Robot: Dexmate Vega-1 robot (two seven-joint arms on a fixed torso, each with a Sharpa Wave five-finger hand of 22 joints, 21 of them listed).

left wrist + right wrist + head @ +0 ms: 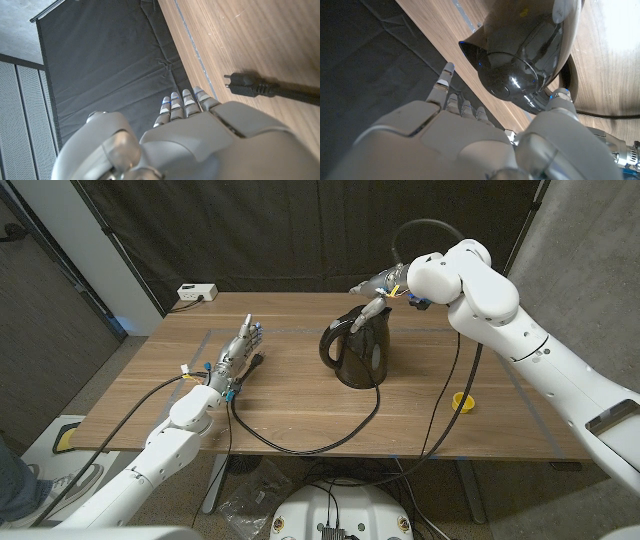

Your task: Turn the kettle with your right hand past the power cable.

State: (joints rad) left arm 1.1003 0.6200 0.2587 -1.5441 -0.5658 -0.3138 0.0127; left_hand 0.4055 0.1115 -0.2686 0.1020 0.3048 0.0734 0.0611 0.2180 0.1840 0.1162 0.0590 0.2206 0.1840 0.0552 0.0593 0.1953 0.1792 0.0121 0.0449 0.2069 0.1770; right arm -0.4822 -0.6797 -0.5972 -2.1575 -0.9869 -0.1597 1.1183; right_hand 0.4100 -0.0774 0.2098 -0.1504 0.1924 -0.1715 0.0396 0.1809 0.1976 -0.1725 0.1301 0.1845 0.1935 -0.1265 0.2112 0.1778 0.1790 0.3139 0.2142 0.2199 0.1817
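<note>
- Right hand (378, 292), fingers apart and grasping nothing, hovers at the top of the kettle (357, 348) mid-table, apparently positioned to turn it.
- Power cable (300, 442) loops from the kettle's base to its plug (243, 83).
- Left hand (237, 352) waits unclenched beside the plug.

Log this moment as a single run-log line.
right hand: hovering at kettle top | left hand: open, beside plug | power cable: loops along front
</note>
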